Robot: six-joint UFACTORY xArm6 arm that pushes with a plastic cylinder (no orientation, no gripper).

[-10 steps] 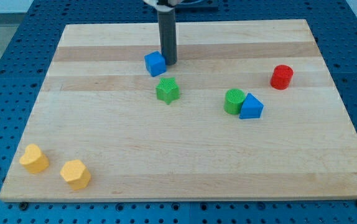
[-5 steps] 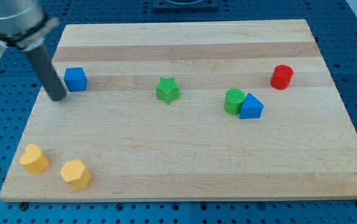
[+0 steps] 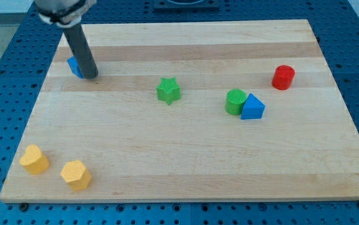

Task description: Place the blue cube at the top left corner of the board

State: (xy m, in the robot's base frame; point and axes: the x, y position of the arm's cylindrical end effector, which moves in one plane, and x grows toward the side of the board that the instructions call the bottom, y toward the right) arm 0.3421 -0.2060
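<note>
Blue cube (image 3: 74, 65) near wooden board's (image 3: 186, 156) upper left, half hidden behind dark rod; my tip (image 3: 91, 77) touching its right side.

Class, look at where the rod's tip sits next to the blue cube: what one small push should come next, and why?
Probably a short push toward the view's top left. My tip sits against the blue cube on its right, lower side, partly hiding it. The cube lies near the board's left edge but short of the top left corner, so a small nudge up and left should close that gap.
</note>
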